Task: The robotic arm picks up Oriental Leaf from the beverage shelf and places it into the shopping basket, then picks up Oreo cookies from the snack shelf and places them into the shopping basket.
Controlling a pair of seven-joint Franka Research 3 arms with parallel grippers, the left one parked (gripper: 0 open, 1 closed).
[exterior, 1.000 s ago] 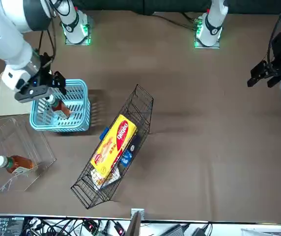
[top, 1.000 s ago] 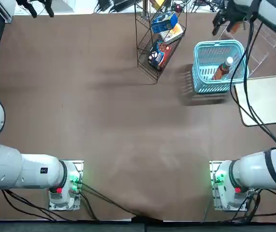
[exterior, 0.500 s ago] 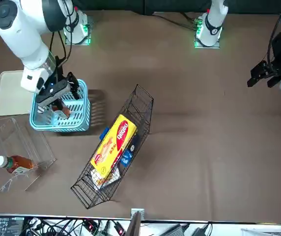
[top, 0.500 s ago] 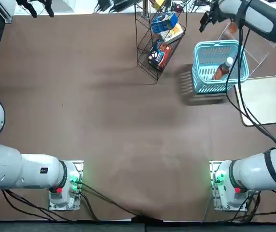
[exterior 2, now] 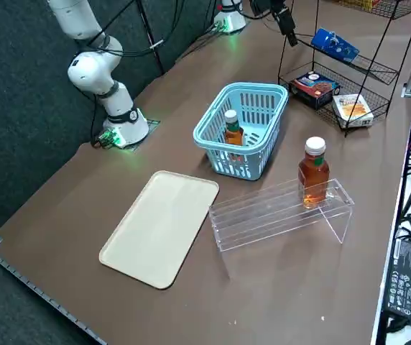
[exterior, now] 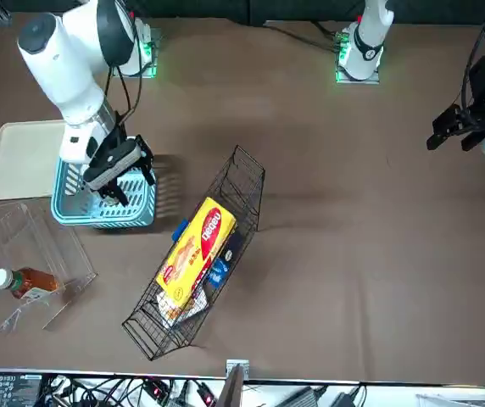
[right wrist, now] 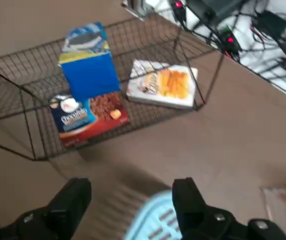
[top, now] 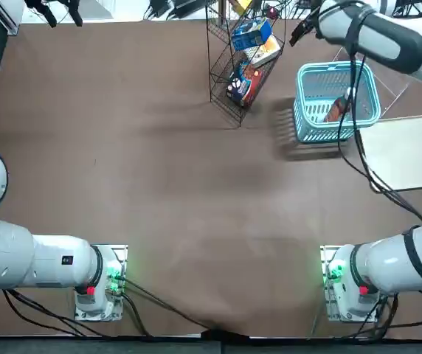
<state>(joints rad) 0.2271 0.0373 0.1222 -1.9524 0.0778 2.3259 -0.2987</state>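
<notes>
My right gripper [top: 300, 29] [right wrist: 130, 199] hangs open and empty in the air between the turquoise shopping basket [top: 298, 105] and the black wire snack shelf [top: 222, 82], just past the basket's far corner. The blue Oreo cookies box [right wrist: 89, 67] [top: 251, 35] [exterior 2: 333, 44] lies on the shelf's middle tier, ahead of the fingers. One Oriental Leaf bottle [top: 336, 109] [exterior 2: 232, 130] stands tilted inside the basket [exterior 2: 223, 162]. A second one [exterior 2: 313, 173] [exterior: 24, 281] stands on the clear beverage shelf [exterior 2: 277, 212].
An orange-yellow box [right wrist: 163, 84] and a red-and-dark packet [right wrist: 88, 117] lie on the rack's lower tier. A beige tray [top: 410, 151] [exterior 2: 162, 226] lies on the table beside the basket, toward the robot's right. Cables and equipment sit beyond the table's far edge.
The right gripper has moved from over the basket toward the snack shelf, leftward in the top view. The bottle in the basket has stayed put.
</notes>
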